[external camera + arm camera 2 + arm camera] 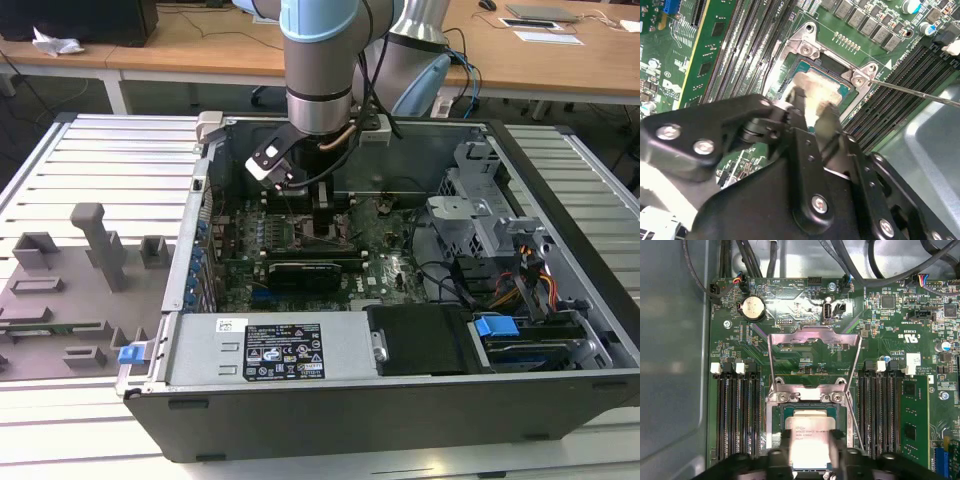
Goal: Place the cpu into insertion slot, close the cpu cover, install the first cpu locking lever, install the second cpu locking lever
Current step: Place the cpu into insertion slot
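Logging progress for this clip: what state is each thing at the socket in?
gripper: shut on the cpu.
cpu: held at the insertion slot; seating unclear.
insertion slot: uncovered.
cpu cover: swung open.
locking lever: released.

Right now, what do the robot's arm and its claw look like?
The arm is a thick round tube, silver-grey with pale blue joint caps and a dark wrist band; black cables run down beside it. The gripper is black, jointed, studded with silver screws, ending in two dark fingers.
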